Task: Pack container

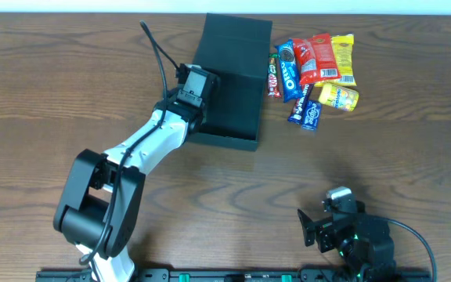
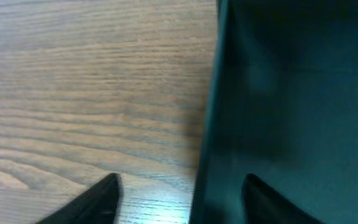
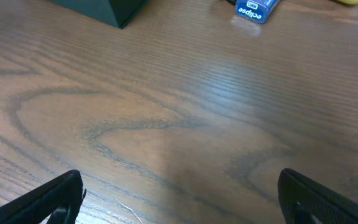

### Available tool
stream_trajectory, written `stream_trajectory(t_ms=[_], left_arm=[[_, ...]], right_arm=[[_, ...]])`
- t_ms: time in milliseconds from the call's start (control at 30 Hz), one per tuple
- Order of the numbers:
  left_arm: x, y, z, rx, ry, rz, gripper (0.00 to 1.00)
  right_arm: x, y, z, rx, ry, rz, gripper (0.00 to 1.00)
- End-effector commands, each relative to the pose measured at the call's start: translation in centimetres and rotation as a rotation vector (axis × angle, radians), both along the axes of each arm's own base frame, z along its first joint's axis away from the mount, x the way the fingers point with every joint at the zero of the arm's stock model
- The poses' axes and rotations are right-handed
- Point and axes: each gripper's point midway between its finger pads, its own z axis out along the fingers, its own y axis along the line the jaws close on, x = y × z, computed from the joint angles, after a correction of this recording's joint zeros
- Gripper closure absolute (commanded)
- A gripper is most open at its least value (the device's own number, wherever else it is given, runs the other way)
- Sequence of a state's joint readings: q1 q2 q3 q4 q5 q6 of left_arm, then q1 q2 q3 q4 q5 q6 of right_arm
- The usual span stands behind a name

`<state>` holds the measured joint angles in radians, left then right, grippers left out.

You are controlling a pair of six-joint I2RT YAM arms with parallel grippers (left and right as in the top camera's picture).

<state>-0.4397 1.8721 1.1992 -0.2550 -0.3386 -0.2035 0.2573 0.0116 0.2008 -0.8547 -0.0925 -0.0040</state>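
The black container (image 1: pixel 237 94) stands at the back middle of the table, its lid (image 1: pixel 233 43) raised at the far side. My left gripper (image 1: pixel 195 88) is open at the container's left wall. In the left wrist view its jaws (image 2: pixel 182 182) straddle that wall (image 2: pixel 213 112), one finger over the table and one inside the box, neither touching it. Snack packets lie to the right of the container: a blue Oreo pack (image 1: pixel 288 74), a red packet (image 1: pixel 319 56), a yellow packet (image 1: pixel 340 96) and a blue Eclipse pack (image 1: pixel 305 114). My right gripper (image 1: pixel 319 229) is open and empty near the front edge.
The right wrist view shows bare wood between the open fingers (image 3: pixel 182 199), the container's near corner (image 3: pixel 104 9) at the top left and the Eclipse pack (image 3: pixel 253 9) at the top. A dark candy bar (image 1: pixel 273 76) lies against the container's right side.
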Motion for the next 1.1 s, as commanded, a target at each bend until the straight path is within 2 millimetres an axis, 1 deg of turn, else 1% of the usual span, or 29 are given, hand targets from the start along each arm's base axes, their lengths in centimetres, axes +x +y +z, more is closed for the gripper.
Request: stream_trajectory(t_ms=[0,67,233,333,367,533,867,1067], left_arm=[[0.11,-0.21,-0.06,-0.005,0.007,-0.016,0.51],[0.04,-0.20,-0.12,-0.005,0.011,-0.016,0.62],[-0.11,-0.15,-0.22,-0.025,0.014,0.013,0.77],[-0.33,-0.05,-0.36,-0.038,0.020,0.037,0.89],[-0.42,-0.05,-0.43,-0.045,0.024,0.045,0.90],[-0.75,-0.52,-0.73,-0.071,0.046,0.033,0.94],[-0.81,-0.80,-0.81,-0.084,0.052,0.024,0.94],[-0.76,-0.69,-0.76,-0.055,0.053,-0.006,0.94]], right_arm=[[-0.01,-0.05,-0.21,0.006,0.005,-0.010,0.01],[-0.01,-0.05,-0.21,0.006,0.005,-0.010,0.01],[-0.01,-0.05,-0.21,0.006,0.005,-0.010,0.01],[-0.01,-0.05,-0.21,0.006,0.005,-0.010,0.01],[-0.01,-0.05,-0.21,0.006,0.005,-0.010,0.01],[-0.01,-0.05,-0.21,0.006,0.005,-0.010,0.01],[-0.01,-0.05,-0.21,0.006,0.005,-0.010,0.01],[-0.01,-0.05,-0.21,0.006,0.005,-0.010,0.01]])
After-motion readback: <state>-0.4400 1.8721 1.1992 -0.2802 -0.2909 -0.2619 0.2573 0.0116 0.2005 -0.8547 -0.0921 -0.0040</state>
